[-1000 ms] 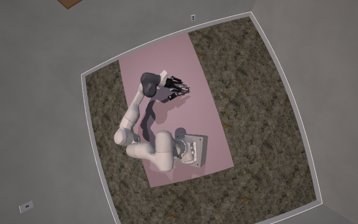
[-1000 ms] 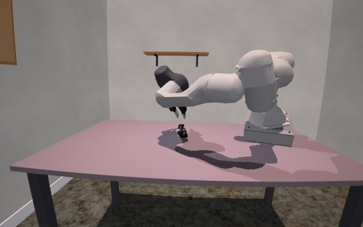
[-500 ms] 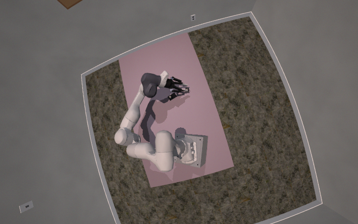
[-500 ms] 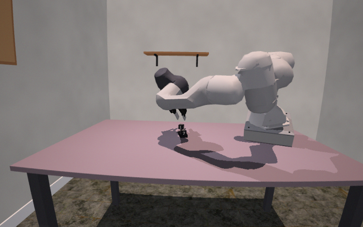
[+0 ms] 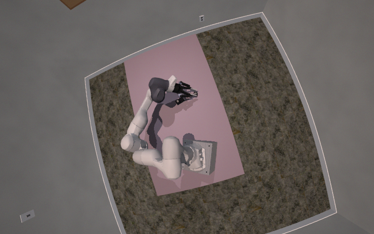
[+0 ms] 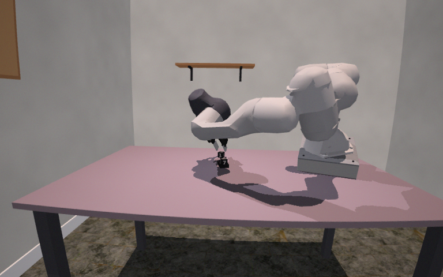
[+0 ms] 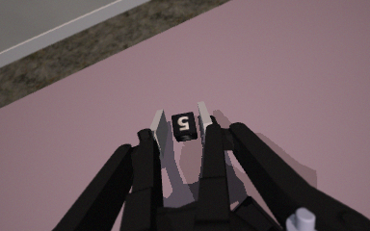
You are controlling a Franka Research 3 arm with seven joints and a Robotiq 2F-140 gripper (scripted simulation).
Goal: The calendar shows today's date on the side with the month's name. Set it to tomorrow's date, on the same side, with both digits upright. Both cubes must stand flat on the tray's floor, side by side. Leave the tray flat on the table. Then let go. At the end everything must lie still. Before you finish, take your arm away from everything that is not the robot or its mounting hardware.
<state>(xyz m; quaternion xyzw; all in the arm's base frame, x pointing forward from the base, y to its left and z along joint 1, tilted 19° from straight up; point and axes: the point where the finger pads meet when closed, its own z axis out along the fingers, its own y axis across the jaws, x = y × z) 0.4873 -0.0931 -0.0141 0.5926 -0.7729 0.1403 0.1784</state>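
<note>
Two small black cubes with white digits stand apart on the pink table. In the exterior view the farther cube (image 6: 220, 154) shows a 1 and the nearer cube (image 6: 222, 163) shows a 7. In the wrist view the farther cube (image 7: 183, 123) shows a 5 on top. My gripper (image 7: 182, 115) is partly open, with its two light fingertips on either side of the farther cube. A gap shows at the left finger. It hangs at the farther cube in the side view (image 6: 220, 149) and shows in the overhead view (image 5: 194, 94). I cannot make out the tray.
The robot's base (image 6: 327, 161) stands on a grey plate at the table's right. The arm reaches left over the table and casts a dark shadow (image 6: 268, 192). A wall shelf (image 6: 214, 65) hangs behind. The table's far edge (image 7: 63, 72) lies beyond the cubes.
</note>
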